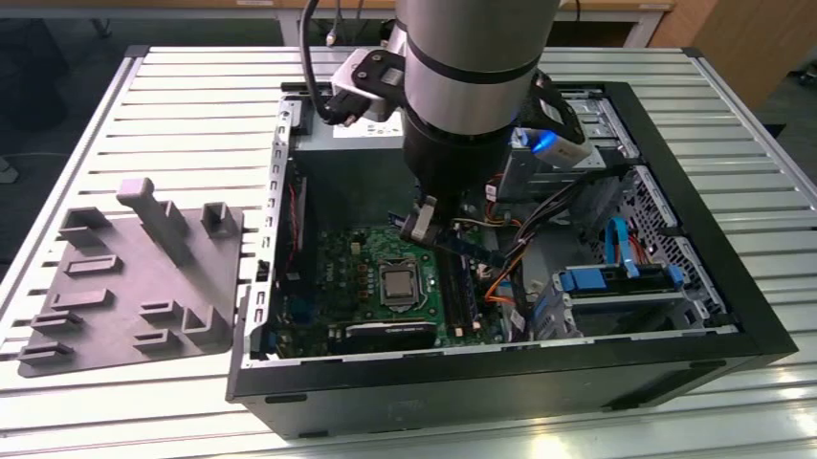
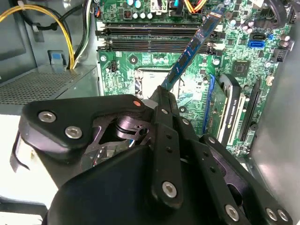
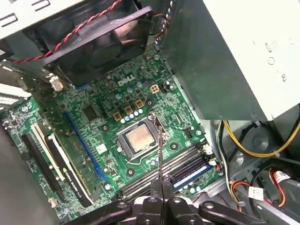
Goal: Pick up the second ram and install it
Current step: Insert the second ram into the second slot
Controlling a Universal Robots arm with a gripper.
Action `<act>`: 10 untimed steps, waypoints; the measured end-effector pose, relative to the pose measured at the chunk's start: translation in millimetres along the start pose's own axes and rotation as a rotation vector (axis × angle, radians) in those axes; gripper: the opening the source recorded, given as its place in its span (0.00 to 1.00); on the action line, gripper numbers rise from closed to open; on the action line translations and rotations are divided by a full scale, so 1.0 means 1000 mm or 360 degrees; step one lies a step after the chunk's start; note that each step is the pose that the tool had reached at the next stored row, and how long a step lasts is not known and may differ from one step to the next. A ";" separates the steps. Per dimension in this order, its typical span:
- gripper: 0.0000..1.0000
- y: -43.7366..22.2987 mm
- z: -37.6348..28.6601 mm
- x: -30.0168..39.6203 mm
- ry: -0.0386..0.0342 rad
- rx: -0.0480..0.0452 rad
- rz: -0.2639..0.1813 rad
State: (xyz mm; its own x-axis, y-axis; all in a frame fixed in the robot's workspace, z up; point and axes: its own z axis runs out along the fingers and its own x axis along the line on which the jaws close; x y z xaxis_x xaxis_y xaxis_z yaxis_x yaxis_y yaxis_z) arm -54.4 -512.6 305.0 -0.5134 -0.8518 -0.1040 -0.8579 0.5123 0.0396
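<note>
Gripper (image 2: 163,95) around one ram (image 2: 192,47), above one motherboard (image 2: 236,49).

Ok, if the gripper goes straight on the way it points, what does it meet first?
Likely the black memory slots, the second ram in the gripper touching first; the gap is unclear.

The arm (image 1: 466,86) points steeply downward, its end effector (image 1: 426,228) pinched nearly closed.

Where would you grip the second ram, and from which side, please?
On its two broad flat faces at one end, coming from above, as the gripper pinches the second ram now. It is thin, so jaws close across its thickness, leaving its length free for the memory slots.
</note>
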 end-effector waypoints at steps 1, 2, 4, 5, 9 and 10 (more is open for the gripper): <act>0.11 0.0000 0.0000 0.0000 -0.0002 0.0005 0.0043; 0.11 0.0000 0.0000 0.0000 -0.0002 0.0005 0.0046; 0.11 0.0000 0.0000 0.0000 -0.0002 0.0005 0.0051; 0.11 0.0000 0.0000 0.0000 -0.0002 0.0006 0.0053; 0.11 0.0000 0.0000 0.0000 -0.0002 0.0007 0.0064; 0.11 0.0000 0.0000 0.0000 -0.0003 0.0007 0.0066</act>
State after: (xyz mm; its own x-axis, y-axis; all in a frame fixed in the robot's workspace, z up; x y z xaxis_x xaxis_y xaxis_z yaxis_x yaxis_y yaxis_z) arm -54.4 -512.6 305.0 -0.5487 -0.8295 -0.1039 -0.8357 0.5478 0.0396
